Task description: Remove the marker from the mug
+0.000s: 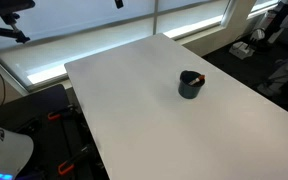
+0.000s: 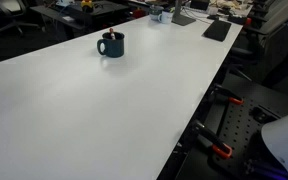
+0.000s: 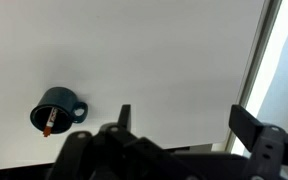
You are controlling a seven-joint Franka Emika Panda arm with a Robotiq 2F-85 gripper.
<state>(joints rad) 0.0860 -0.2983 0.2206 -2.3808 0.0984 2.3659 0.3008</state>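
The dark blue-grey mug (image 1: 191, 85) stands upright on the white table (image 1: 144, 110), also seen in an exterior view (image 2: 112, 44) and in the wrist view (image 3: 56, 109) at lower left. The reddish marker (image 3: 49, 124) leans inside the mug; its tip shows at the rim in both exterior views (image 1: 196, 75) (image 2: 107, 36). My gripper (image 3: 184, 120) is open and empty, high above the table, well to the right of the mug in the wrist view. The arm's white base shows at the edge of the exterior views.
The table edge (image 3: 264, 60) runs close to my right finger in the wrist view. Desks with clutter (image 2: 184, 12) stand beyond the far end. Black and orange clamps (image 2: 219, 150) sit by the table's side.
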